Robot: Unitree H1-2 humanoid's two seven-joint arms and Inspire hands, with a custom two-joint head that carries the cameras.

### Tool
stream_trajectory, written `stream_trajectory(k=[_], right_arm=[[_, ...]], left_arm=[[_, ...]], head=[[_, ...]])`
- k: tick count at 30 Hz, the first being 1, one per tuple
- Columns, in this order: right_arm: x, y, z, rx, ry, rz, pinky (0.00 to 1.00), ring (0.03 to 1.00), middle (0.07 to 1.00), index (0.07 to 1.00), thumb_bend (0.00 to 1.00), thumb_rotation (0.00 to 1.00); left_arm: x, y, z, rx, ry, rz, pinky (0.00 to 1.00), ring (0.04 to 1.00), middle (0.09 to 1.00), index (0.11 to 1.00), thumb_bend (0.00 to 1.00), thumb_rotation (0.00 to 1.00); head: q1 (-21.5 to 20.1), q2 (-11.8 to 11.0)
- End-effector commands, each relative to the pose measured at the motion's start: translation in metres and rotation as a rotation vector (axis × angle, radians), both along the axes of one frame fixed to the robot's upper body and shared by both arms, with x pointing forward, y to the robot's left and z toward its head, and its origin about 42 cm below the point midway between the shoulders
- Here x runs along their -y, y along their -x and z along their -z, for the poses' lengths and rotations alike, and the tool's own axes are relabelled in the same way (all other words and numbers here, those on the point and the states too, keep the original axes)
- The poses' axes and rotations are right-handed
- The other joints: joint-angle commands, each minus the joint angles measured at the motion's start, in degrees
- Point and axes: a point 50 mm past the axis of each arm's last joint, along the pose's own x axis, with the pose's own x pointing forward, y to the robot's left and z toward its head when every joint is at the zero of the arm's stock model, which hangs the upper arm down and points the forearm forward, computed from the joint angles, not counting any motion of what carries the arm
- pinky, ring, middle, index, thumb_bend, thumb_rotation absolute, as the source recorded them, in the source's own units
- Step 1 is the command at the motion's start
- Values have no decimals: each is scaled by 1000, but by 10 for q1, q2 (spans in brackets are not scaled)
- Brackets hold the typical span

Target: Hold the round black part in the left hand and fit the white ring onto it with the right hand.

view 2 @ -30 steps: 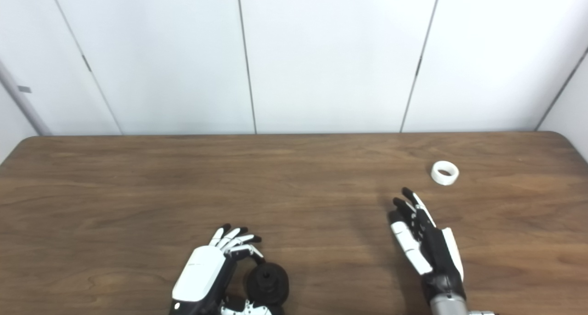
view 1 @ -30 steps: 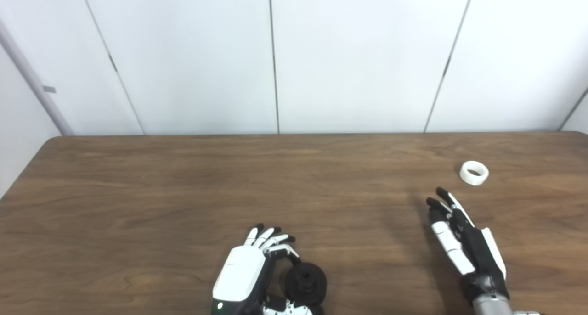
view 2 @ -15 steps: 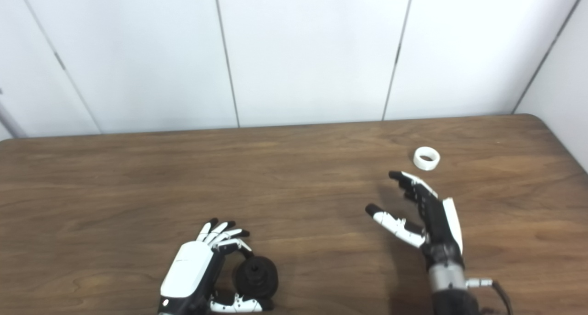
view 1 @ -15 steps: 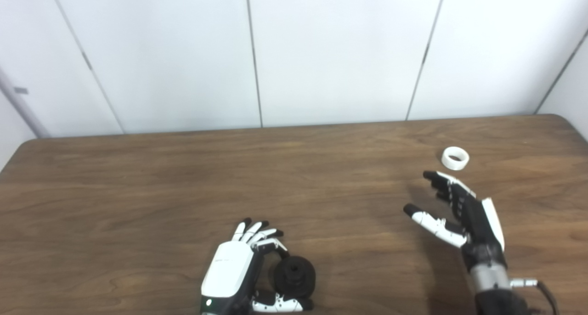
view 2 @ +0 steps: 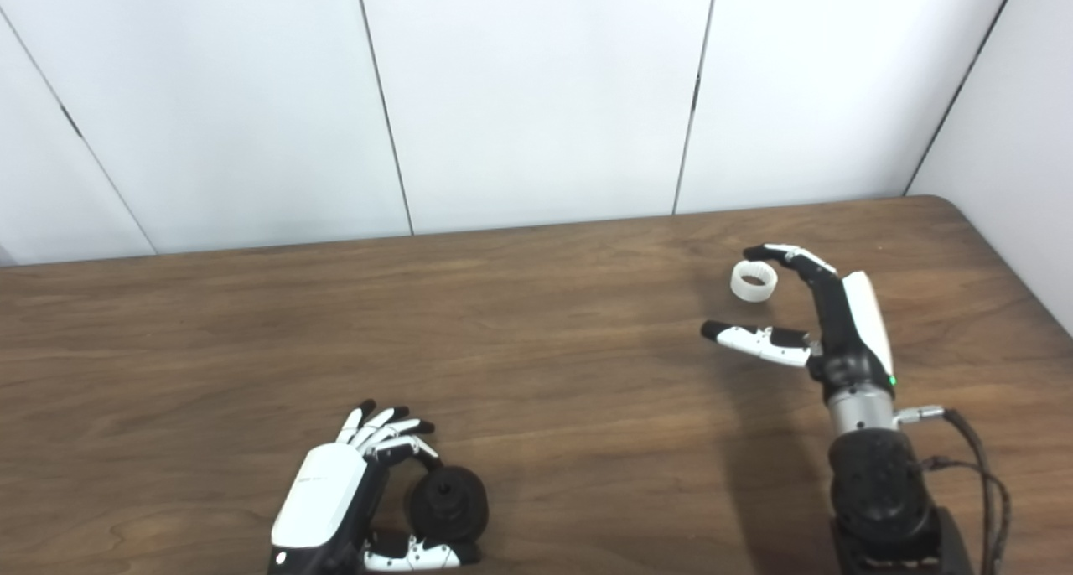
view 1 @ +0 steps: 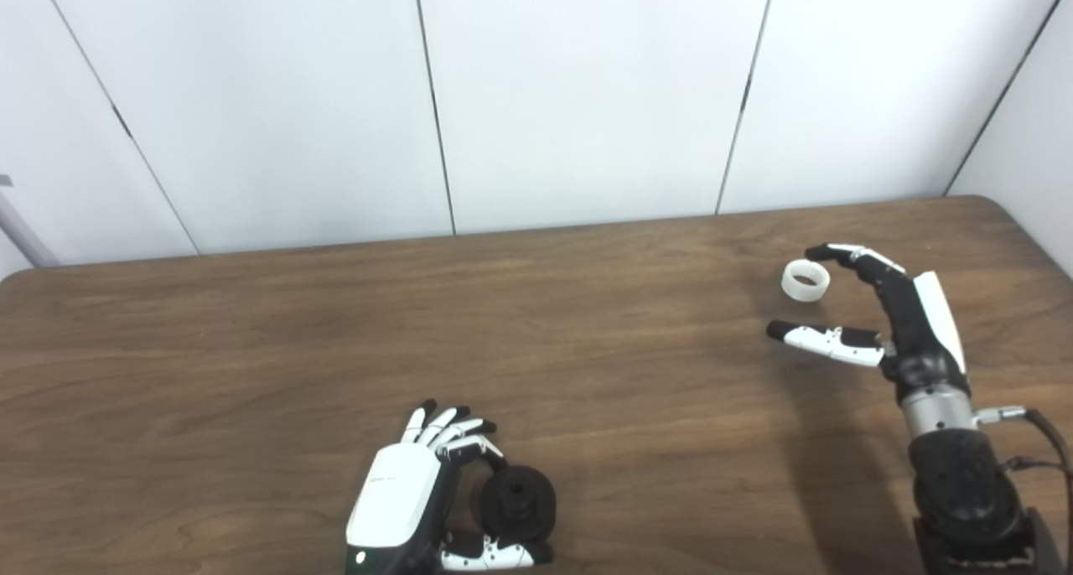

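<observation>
Right hand (view 1: 880, 315) hovering spread over white ring (view 1: 806, 279) lying at table (view 1: 251, 349) far right; fingers arching past it, thumb nearer. Left hand (view 1: 419, 508) gripping round black part (view 1: 517, 502) near front edge. Advice: lowering squarely, pinching ring across outer wall, avoiding nudging it away.

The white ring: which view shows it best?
Both views show the white ring whole on the table, and neither is clearly better. The left eye view shows it slightly nearer the picture's right edge; the right eye view shows the right hand open around it.
</observation>
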Motion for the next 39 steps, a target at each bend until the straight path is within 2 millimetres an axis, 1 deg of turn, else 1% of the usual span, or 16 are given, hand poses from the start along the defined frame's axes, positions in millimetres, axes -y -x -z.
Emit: stream_trajectory(k=[1,3,8,10,13,18,23,26,31,35,39], right_arm=[[8,-13,-23,42,64,9,886,869,831,709,804,218],[14,-21,-26,27,90,18,841,871,843,714,818,208],[27,-41,-31,-14,170,35,882,897,852,725,840,199],[33,-50,-31,-36,203,36,904,910,862,731,844,196],[41,-63,-30,-55,238,36,901,921,859,735,843,199],[49,-85,-26,-108,269,61,904,949,909,746,881,238],[52,-104,-28,-166,273,73,914,974,941,754,887,241],[54,-112,-29,-188,271,71,909,997,957,747,891,241],[58,-126,-30,-234,276,73,909,1000,979,728,903,255],[61,-131,-32,-272,292,80,874,1000,982,721,898,267],[62,-136,-32,-298,290,92,878,1000,980,709,908,269]], left_arm=[[-12,2,12,-23,-28,-11,1000,897,790,485,523,51],[-12,2,12,-30,-29,-13,1000,898,789,485,523,51],[-12,2,12,-29,-27,-11,1000,891,781,484,523,51],[-12,2,12,-33,-25,-13,1000,891,781,484,523,51],[-12,4,12,-37,-31,-13,1000,891,780,484,523,51],[-12,4,13,-33,-38,-13,1000,885,777,484,523,51],[-13,6,12,-38,-39,-10,1000,890,779,484,523,51],[-13,6,12,-37,-40,-9,1000,888,777,484,523,51],[-13,6,12,-40,-43,-11,1000,890,777,484,523,51],[-12,7,12,-41,-43,-12,1000,889,777,484,523,51],[-11,8,12,-43,-40,-12,1000,887,776,484,523,51]], head=[[0,1],[-4,0],[-4,0],[-3,-7],[-2,-9],[-4,-9],[-6,-9],[-7,-9],[-7,-9],[-5,-9],[-4,-9]])
